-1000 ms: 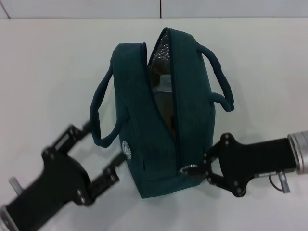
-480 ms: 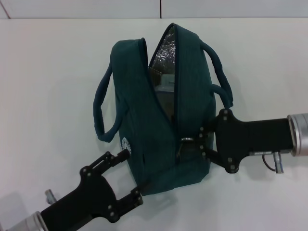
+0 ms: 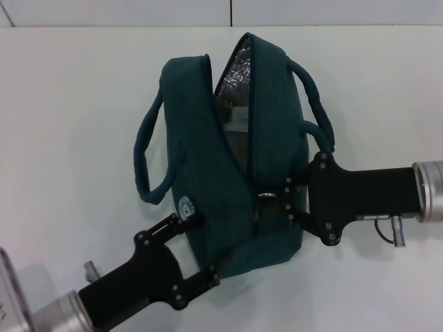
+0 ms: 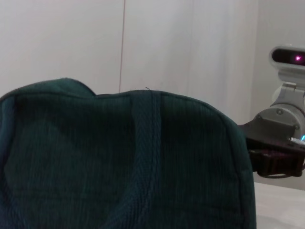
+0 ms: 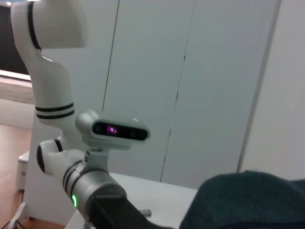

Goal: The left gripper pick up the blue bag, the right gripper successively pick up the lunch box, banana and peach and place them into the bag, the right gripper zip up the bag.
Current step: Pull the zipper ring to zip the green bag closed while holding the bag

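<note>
The left gripper [image 3: 197,252] is seen at the near left of the white table [image 3: 62,124], its black body angled up and to the right from a silver wrist at the near edge. Its two fingers are spread apart against the near left side of the blue bag [image 3: 208,159], one by the round white logo [image 3: 185,205], the other at the bag's lower near corner; whether they actually pinch the fabric cannot be told. In the left wrist view the bag's ribbed teal cloth [image 4: 119,157] fills most of the picture.

The bag stands in the middle of the table, its zipper closed along the near part and open toward the far end. Silver quilted lining [image 3: 235,69] is shown inside the gap. One loop handle [image 3: 145,155] hangs on the left, the other on the right.

The right gripper [image 3: 277,202] is reached in level from the right edge, its fingers drawn together at the metal ring pull [image 3: 264,196] on the zipper line. A small clear object [image 3: 10,290] is visible inside the bag's opening.
</note>
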